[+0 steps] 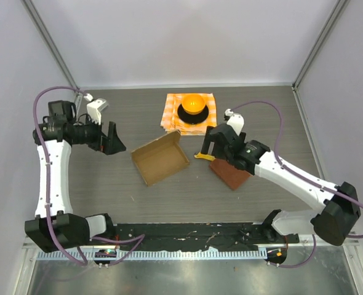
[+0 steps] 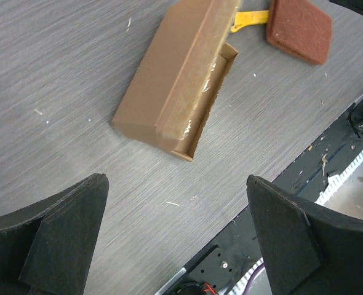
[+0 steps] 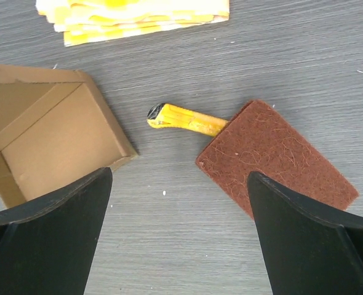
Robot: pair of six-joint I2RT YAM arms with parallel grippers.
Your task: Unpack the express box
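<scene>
The express box lies open and looks empty in the middle of the table, low walls up. It also shows in the left wrist view and the right wrist view. My left gripper is open and empty, held above the table left of the box, with bare tabletop between its fingers. My right gripper is open and empty, hovering just right of the box, above a yellow-handled tool and a reddish-brown pad; bare tabletop lies between its fingers.
An orange-checkered cloth lies behind the box, carrying a black dish with an orange bowl. The pad and the tool lie right of the box. A black rail runs along the near edge.
</scene>
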